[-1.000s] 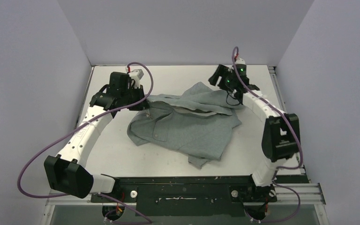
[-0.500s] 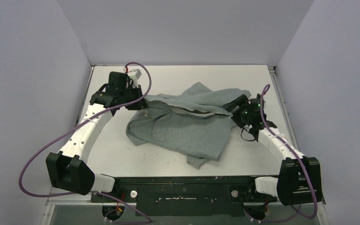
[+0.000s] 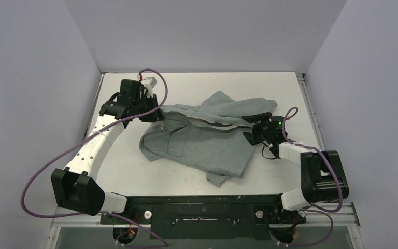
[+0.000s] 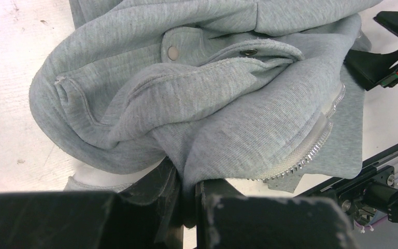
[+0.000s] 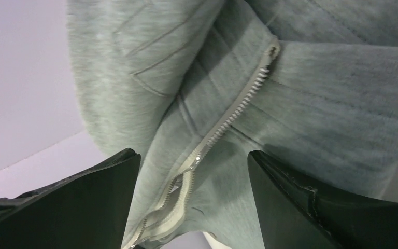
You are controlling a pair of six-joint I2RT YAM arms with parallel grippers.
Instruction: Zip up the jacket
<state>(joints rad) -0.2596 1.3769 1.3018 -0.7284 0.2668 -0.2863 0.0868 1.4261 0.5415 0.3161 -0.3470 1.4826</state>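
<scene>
Left gripper [image 4: 189,193] clamps a jacket [image 3: 207,142] fold — right gripper [image 5: 192,155] stands wide apart, the zipper [image 5: 238,106] between its jaws.

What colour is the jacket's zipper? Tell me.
Pale off-white zipper on soft heather-grey jacket; clearest in right wrist view.

grey jacket [image 3: 207,142], crumpled, unzipped, mid-table

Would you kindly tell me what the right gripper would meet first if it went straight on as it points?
Most likely the jacket: its pale zipper lies dead ahead of the right gripper, between its open jaws, though depth is unclear.
</scene>
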